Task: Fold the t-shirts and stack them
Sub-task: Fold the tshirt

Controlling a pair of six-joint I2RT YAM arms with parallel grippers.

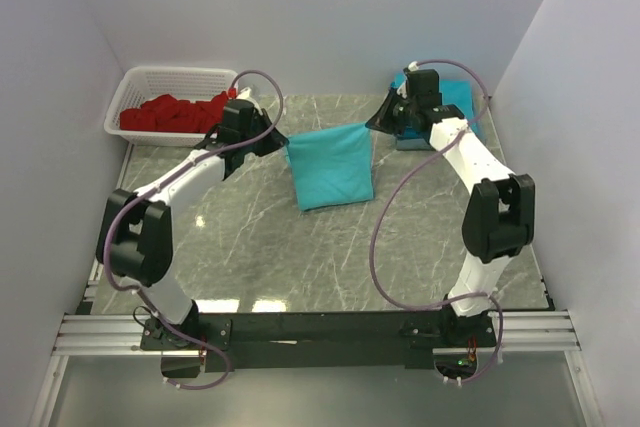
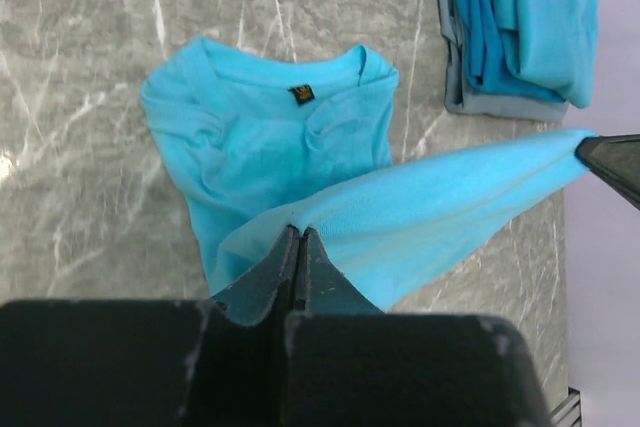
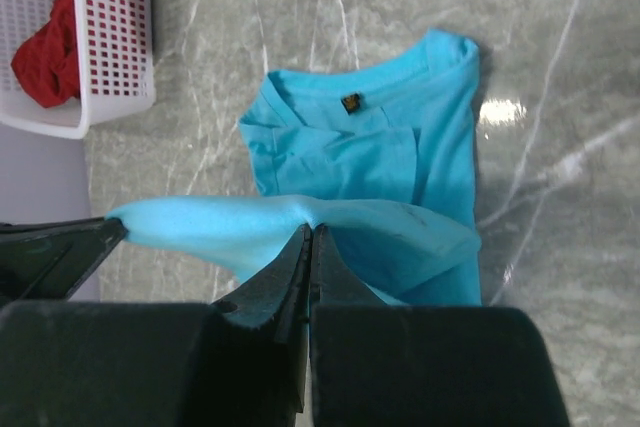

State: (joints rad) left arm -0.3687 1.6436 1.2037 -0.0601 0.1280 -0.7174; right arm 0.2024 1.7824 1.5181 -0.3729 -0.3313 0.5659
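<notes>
A turquoise t-shirt (image 1: 332, 169) lies partly on the marble table, collar end down, with its other edge lifted and stretched taut between my two grippers. My left gripper (image 1: 283, 143) is shut on the left corner of that raised edge (image 2: 298, 231). My right gripper (image 1: 372, 125) is shut on the right corner (image 3: 311, 231). The collar with its small label shows in the left wrist view (image 2: 301, 93) and in the right wrist view (image 3: 351, 102). A stack of folded turquoise t-shirts (image 1: 458, 97) sits at the back right, partly hidden behind my right arm; it also shows in the left wrist view (image 2: 520, 27).
A white plastic basket (image 1: 142, 85) with red cloths (image 1: 175, 112) stands at the back left corner; it also shows in the right wrist view (image 3: 112, 42). White walls close in the table on three sides. The folded stack rests on a grey folded t-shirt.
</notes>
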